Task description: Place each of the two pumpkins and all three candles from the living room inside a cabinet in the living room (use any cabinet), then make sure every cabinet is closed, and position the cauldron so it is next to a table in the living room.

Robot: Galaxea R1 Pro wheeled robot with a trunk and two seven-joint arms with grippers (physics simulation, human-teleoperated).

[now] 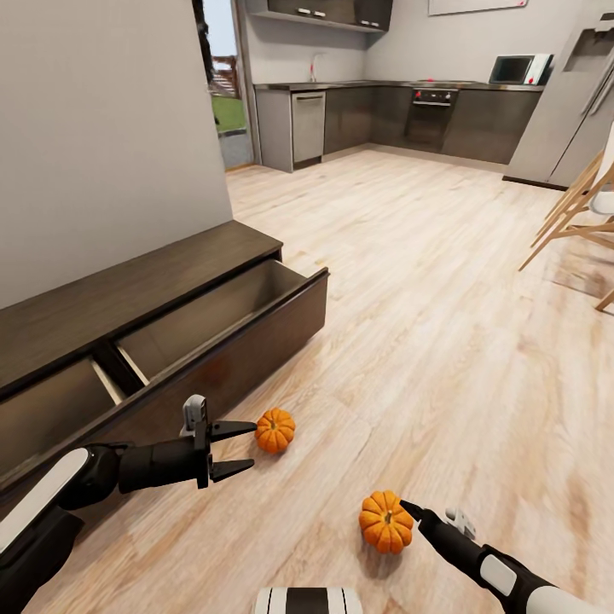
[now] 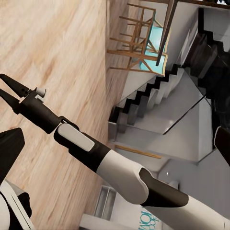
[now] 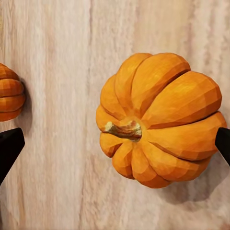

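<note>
Head cam: I've got both pumpkins on the wood floor (image 1: 443, 281) in front of me. Far pumpkin (image 1: 275, 431) sits just off the front of the cabinet (image 1: 128, 298), near its open drawer. Near pumpkin (image 1: 385, 522) is further out on the floor, well apart from the first. The cabinet has two drawers pulled out, dull brown inside; I see nothing in the parts of them that show. Left hand (image 1: 244, 445) is level with the far pumpkin, fingers apart, tips just short of it, no contact I can confirm. Right hand (image 1: 411, 510) comes in from the lower right, tip right at the near pumpkin's side; from here I can't tell whether the fingers are apart. Kitchen units and fridge in the back, wooden chairs (image 1: 580, 213) at right edge.

Left wrist cam: I'm looking across at my right arm (image 2: 110, 165) over the floor, its hand (image 2: 8, 91) with the two dark fingers spread. Staircase (image 2: 158, 105) and a wooden chair behind.

Right wrist cam: near pumpkin (image 3: 160, 120) right of centre, stem toward the lens, sitting on the floor between the two finger tips (image 3: 9, 148), which stand wide apart, one on each side. Not gripped. The other pumpkin (image 3: 9, 93) peeks in at the edge.
</note>
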